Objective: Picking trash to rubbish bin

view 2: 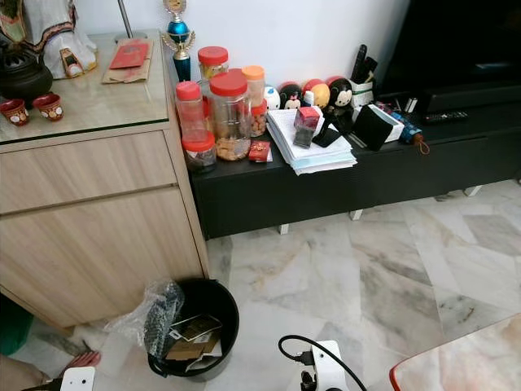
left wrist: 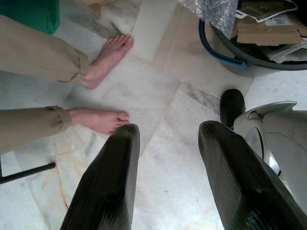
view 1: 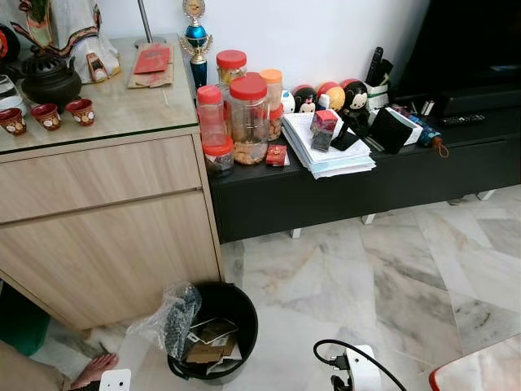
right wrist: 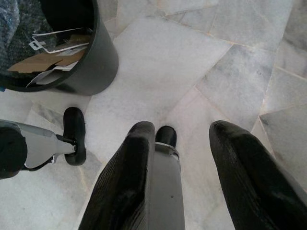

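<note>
A black round rubbish bin stands on the marble floor by the wooden cabinet. It holds cardboard pieces and papers, and a crumpled clear plastic bag hangs over its left rim. My left gripper hangs open over bare floor, left of the bin, nothing between its fingers. My right gripper is open too, high over the floor to the right of the bin, holding nothing.
A person's bare feet and tan trouser legs are close to my left gripper. A wooden cabinet stands on the left, a low black TV bench with jars, papers and toys behind. A red-rimmed marble tabletop is at bottom right.
</note>
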Available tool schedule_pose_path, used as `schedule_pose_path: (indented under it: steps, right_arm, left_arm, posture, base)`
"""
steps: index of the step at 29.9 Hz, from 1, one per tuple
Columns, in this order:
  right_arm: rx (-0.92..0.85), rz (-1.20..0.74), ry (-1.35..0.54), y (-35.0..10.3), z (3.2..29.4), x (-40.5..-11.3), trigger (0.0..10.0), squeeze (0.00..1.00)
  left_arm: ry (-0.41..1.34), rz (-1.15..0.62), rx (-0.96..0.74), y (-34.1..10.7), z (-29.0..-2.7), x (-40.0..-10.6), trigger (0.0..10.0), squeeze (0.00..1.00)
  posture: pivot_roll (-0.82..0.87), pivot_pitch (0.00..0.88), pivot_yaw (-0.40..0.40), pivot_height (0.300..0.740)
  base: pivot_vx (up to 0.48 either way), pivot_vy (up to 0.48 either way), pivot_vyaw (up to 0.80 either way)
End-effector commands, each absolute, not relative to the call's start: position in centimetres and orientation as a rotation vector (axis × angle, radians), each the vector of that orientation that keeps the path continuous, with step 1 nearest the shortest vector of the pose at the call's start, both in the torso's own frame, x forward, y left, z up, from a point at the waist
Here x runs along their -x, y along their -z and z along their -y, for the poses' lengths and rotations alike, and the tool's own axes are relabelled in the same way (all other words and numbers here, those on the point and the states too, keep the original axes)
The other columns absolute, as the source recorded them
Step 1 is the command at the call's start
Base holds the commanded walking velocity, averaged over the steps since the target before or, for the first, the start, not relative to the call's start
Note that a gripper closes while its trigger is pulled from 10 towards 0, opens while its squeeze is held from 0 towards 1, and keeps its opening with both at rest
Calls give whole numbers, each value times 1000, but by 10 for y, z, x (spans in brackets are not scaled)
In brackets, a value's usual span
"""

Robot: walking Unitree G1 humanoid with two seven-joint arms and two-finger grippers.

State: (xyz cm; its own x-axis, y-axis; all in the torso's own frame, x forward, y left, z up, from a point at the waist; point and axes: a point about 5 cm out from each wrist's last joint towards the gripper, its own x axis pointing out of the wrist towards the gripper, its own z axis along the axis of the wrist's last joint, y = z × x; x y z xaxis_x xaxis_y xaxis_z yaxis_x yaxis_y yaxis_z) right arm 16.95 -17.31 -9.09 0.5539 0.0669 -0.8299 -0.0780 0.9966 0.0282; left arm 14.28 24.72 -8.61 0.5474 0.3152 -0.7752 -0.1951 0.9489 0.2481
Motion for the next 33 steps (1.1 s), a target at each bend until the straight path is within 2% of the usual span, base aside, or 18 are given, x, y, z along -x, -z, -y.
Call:
schedule_pose_path:
  steps: [1,6,33]
  right_arm:
    - [-2,-974,-75,90,172,-173,10000,0]
    - [0,-972,-83,89,170,-174,10000,0]
    - [52,-1026,-139,94,167,-165,10000,0]
  left_arm:
    - [-314,-962,-153,86,-250,-141,10000,0]
    - [-313,-961,-154,86,-249,-141,10000,0]
    - [-305,-969,-151,88,-245,-140,10000,0]
  posture:
    - [43,49,6,740]
    - [44,51,6,740]
    - [44,58,1,740]
  base:
    - [0,0,0]
    - [0,0,0]
    - [0,0,-725]
